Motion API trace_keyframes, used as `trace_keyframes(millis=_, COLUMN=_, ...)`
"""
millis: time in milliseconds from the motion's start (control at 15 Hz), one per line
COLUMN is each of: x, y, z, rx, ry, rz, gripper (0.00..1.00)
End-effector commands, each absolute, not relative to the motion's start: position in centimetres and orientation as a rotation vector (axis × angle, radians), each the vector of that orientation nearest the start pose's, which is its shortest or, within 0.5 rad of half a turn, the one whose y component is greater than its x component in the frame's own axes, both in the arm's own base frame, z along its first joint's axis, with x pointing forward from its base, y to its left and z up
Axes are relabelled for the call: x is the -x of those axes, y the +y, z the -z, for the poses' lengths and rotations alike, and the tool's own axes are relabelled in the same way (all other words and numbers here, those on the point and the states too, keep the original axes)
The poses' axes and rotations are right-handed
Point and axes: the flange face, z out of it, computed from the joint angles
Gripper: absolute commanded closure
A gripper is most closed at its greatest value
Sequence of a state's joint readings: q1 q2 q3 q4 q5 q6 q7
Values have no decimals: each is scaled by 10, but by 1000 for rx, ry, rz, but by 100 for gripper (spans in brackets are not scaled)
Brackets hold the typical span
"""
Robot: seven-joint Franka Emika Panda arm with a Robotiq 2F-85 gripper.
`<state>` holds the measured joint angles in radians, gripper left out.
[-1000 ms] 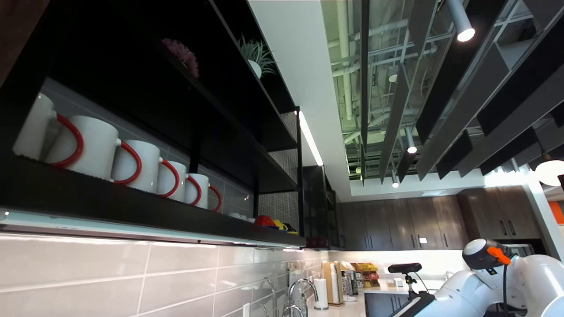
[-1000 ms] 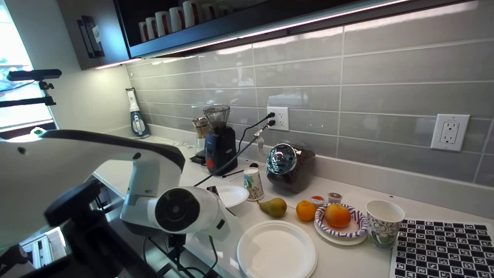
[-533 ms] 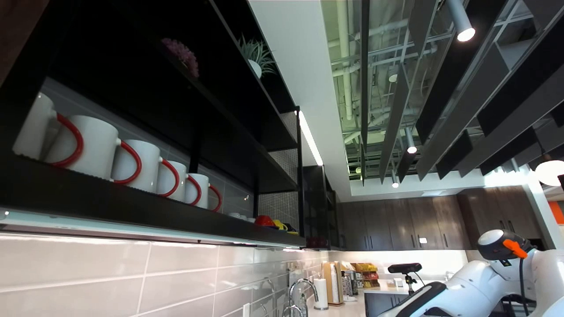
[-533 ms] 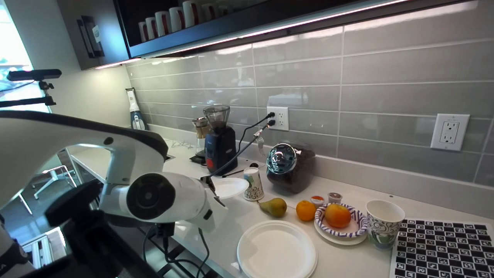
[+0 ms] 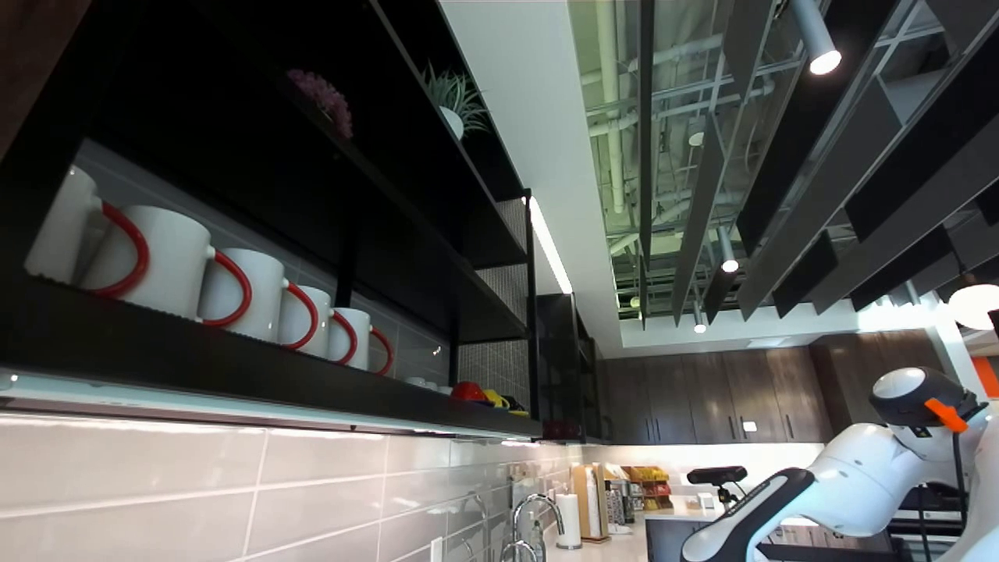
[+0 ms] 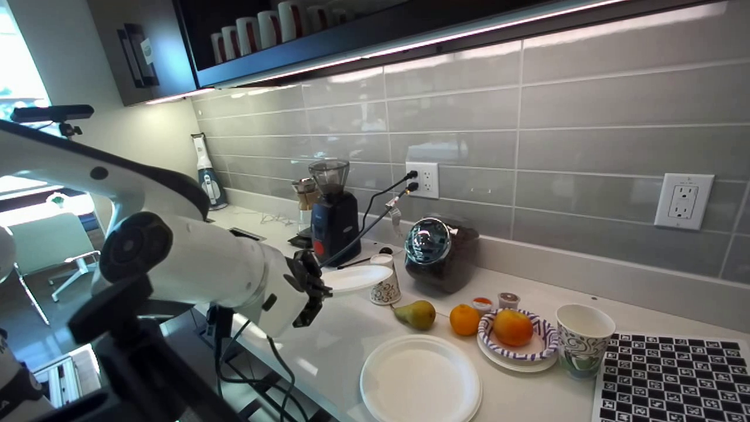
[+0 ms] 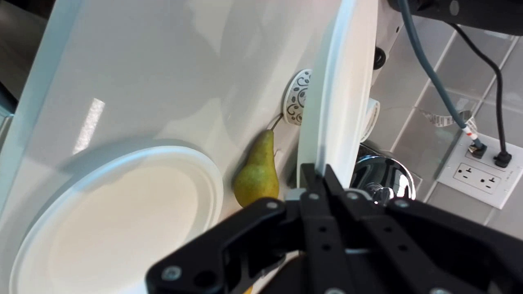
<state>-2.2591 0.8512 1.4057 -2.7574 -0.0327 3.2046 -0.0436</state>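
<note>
White plate (image 7: pixel 337 98), rim in tight jaws, above the counter (image 7: pixel 163 81)

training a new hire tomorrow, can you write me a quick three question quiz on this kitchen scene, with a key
1. What does the gripper hold above the counter?
2. Where does the pear lie? A) in a cup, B) on the counter, C) on an upper shelf
3. True or false: the orange sits between the pear and the patterned bowl.

Key:
1. A white plate, pinched at its rim.
2. B
3. True
</note>
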Motion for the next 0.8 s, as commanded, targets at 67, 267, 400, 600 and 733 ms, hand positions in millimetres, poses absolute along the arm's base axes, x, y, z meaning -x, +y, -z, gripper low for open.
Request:
trace_keyframes(millis=67, x=-347, y=-257, z=-269, rx=2106, ry=1106, rz=850, gripper=99)
trace_keyframes(millis=267, x=-356, y=-251, z=-291, rx=2072, ry=1077, rz=891, gripper=99)
trace_keyframes(millis=400, x=-358, y=-250, z=-283, rx=2102, ry=1064, rz=879, gripper=96)
trace_keyframes(millis=600, x=-361, y=-248, z=-293, rx=2088, ry=1062, rz=900, gripper=96)
trace_keyframes(millis=733, x=-363, y=-244, z=-294, rx=2064, ry=1043, rz=898, gripper=99)
